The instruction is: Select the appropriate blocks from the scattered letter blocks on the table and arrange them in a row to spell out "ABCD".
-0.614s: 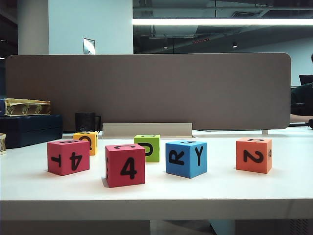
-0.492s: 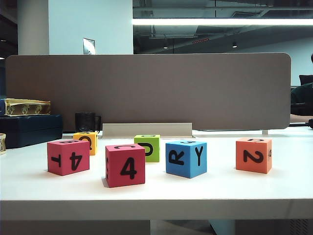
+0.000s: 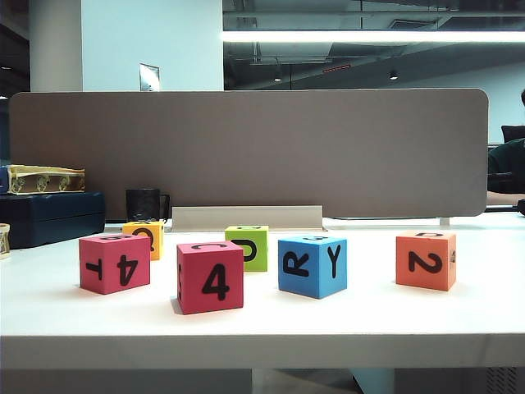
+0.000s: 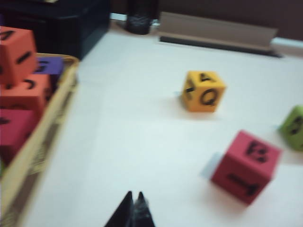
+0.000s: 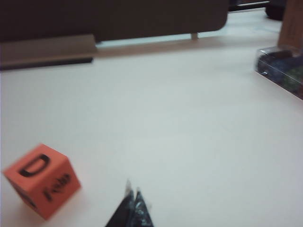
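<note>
Letter blocks (image 3: 210, 277) sat scattered on the table (image 3: 262, 332), probably light, matte, easily pinched across opposite flat faces, while left gripper (image 4: 134, 197) and right gripper (image 5: 132, 192) hovered pinched closed, empty, above it.

Grey partition panel (image 3: 246, 152) upright across the rear; black mug (image 3: 144, 204) before its left end; dark box (image 3: 51, 215) at far left, yellowish tray (image 3: 45, 179) on top; basket (image 4: 45, 142) of spare cubes; clear case (image 5: 281, 68), contents blurred, possibly dark oddments
</note>
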Robot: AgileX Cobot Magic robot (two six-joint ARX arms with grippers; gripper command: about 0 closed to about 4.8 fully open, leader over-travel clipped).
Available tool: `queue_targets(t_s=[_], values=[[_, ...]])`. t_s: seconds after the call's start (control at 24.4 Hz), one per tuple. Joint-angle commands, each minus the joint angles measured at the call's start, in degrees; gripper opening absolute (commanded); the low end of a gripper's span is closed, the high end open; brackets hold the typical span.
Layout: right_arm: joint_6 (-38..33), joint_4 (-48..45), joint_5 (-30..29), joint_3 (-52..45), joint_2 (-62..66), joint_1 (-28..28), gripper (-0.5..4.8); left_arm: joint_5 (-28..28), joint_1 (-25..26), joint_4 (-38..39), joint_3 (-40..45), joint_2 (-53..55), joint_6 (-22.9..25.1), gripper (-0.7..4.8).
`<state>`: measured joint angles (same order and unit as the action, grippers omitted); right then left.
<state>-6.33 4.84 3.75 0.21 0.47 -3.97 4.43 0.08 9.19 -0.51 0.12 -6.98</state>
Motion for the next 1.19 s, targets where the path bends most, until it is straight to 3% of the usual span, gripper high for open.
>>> queue_targets(t_s=[0.04,0.41,0.74,0.82,1.19], values=[[-2.7,-3.1,-1.3,1.8,-0.5,-0.1,-0.02,4.6,-0.1,-4.5,-1.8,0.0,-4.4,-0.06],[-4.2,0.0,-1.3,11.1,-0.4,-0.1,-0.02,4.8,-0.1,-0.2,-10.8,0.7,-4.2,-0.06],[-1.0,4.1,-1.4,20.9,1.1,-0.1,-0.01,4.9,-0.1,1.3,-20.2,6.9,-3.8,-0.06],[-0.9,6.2,-1.4,24.5,4.1,-0.1,-0.01,4.9,-0.1,2.4,-23.6,10.8,-1.7,-0.06],[0.9,10.2,-8.7,35.6,21.4,-0.1,-0.01,13.9,-0.1,2.4,-33.6,29.2,-0.1,-0.06]])
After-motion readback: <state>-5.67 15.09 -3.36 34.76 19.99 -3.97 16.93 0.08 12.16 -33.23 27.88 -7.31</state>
